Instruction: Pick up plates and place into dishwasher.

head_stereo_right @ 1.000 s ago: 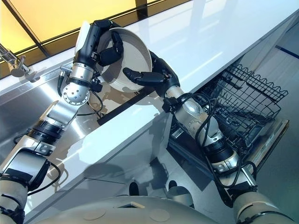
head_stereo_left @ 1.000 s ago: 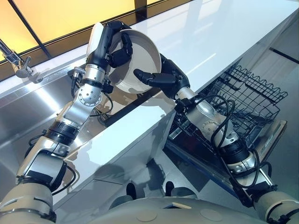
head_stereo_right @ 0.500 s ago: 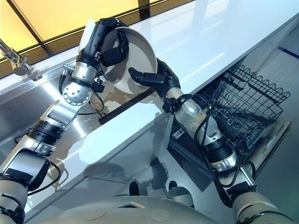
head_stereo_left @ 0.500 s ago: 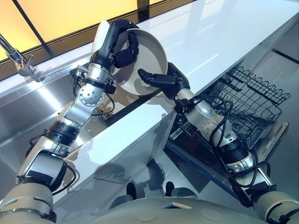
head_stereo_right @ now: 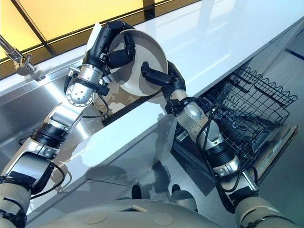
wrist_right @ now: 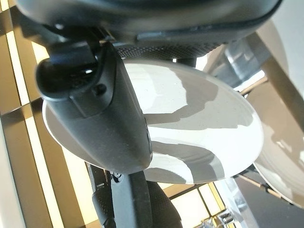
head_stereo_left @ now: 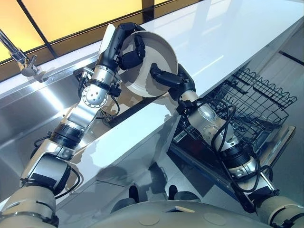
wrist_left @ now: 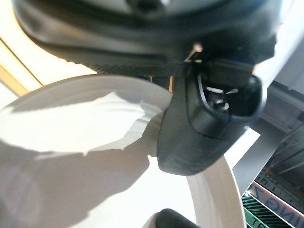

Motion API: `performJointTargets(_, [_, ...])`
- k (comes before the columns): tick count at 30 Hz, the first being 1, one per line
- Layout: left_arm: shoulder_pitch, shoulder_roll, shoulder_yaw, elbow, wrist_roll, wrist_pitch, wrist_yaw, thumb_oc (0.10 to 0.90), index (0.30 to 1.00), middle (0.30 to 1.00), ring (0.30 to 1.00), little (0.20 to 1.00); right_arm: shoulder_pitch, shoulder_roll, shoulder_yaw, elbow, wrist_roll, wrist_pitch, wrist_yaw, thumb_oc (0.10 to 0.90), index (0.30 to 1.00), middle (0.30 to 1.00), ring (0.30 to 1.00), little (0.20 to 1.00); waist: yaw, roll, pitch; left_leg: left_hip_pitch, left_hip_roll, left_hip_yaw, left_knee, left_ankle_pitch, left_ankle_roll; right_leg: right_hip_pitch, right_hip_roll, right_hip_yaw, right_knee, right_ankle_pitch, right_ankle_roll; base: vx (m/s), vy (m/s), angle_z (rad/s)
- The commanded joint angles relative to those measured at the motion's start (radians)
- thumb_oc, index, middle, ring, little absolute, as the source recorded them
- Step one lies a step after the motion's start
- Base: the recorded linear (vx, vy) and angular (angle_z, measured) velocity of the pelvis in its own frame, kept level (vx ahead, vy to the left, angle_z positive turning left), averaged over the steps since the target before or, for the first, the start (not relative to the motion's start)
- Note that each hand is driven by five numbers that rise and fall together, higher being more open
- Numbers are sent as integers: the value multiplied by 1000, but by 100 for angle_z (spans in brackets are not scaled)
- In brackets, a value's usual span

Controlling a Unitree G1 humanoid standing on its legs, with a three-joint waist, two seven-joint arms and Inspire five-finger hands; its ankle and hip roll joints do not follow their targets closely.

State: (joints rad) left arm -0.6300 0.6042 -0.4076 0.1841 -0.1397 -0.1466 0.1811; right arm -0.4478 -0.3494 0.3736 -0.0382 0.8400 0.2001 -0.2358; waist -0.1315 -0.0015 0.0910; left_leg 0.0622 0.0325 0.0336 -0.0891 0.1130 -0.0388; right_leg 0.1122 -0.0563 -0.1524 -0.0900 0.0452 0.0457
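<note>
The plate (head_stereo_left: 159, 50) is held tilted on edge above the bench (head_stereo_left: 228, 33), by the sink (head_stereo_left: 28, 109). The left hand (head_stereo_left: 124, 47) curls over its upper rim. The right hand (head_stereo_left: 167, 79) pinches the lower rim, thumb on the face. The rack (head_stereo_left: 256, 102) lies lower right, on the right hand's side.

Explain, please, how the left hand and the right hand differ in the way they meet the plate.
The left hand grips the plate at its upper rim, fingers curled inside it; the right hand meets the lower rim, thumb laid on the inner face. The left arm reaches over the sink; the right arm passes the dishwasher rack. Both touch the same tilted plate.
</note>
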Motion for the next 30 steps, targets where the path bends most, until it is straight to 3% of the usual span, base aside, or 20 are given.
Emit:
performJointTargets(1, [-87,0,-31,-54,-107,-2,-53,800,900,900,900,900,-120,29,-63,-117,27,-213,15,100,300,300,300,200,5,1,-80,12,-27,54,11,-102,9,-60,40,-19,147,-116,68,0,0,0])
performJointTargets(3, [-85,4,-26,-40,-137,21,-65,800,900,900,900,900,-132,13,-80,-120,-10,-246,-16,100,300,300,300,200,5,1,-80,13,-25,55,11,-101,6,-58,40,-20,144,-114,68,0,0,0])
performJointTargets(6, [-89,21,13,-21,-209,6,-66,800,900,900,900,900,-188,-32,-135,-111,-262,-343,-137,100,300,300,300,200,10,2,-80,12,-23,55,12,-102,2,-59,43,-19,142,-111,66,0,0,0])
performJointTargets(11, [-112,46,101,-55,-280,22,-50,800,900,900,900,900,-272,-134,-240,-59,-583,-346,-324,100,300,300,300,200,12,9,-85,17,-20,52,11,-106,-1,-55,45,-19,141,-113,64,0,0,0])
performJointTargets(12, [-115,53,108,-60,-287,28,-50,800,900,900,900,900,-272,-151,-252,-51,-589,-348,-332,100,300,300,300,200,11,10,-86,17,-19,52,11,-106,-2,-54,44,-19,141,-114,64,31,-17,0])
performJointTargets(13, [-121,83,135,-89,-309,42,-43,800,900,900,900,900,-265,-222,-293,-18,-654,-340,-365,100,300,300,300,200,10,13,-89,18,-19,49,10,-105,-5,-52,45,-18,139,-115,64,0,0,0])
performJointTargets(18, [-106,149,200,-164,-309,70,-42,800,900,900,900,900,-191,-373,-407,87,-682,-303,-365,100,300,300,300,200,8,20,-90,19,-17,39,8,-105,-13,-49,46,-17,138,-119,65,6,-4,0])
performJointTargets(27, [-3,253,311,-198,-250,58,-58,800,900,900,900,900,52,-493,-582,369,-705,-270,-388,100,300,300,300,200,11,23,-78,15,-13,23,6,-101,-18,-47,50,-10,147,-129,62,35,-44,0])
performJointTargets(30, [13,286,336,-203,-247,72,-39,800,900,900,900,900,113,-500,-616,443,-682,-281,-392,100,300,300,300,200,11,25,-71,16,-9,22,6,-101,-20,-47,49,-12,153,-134,64,32,-46,5])
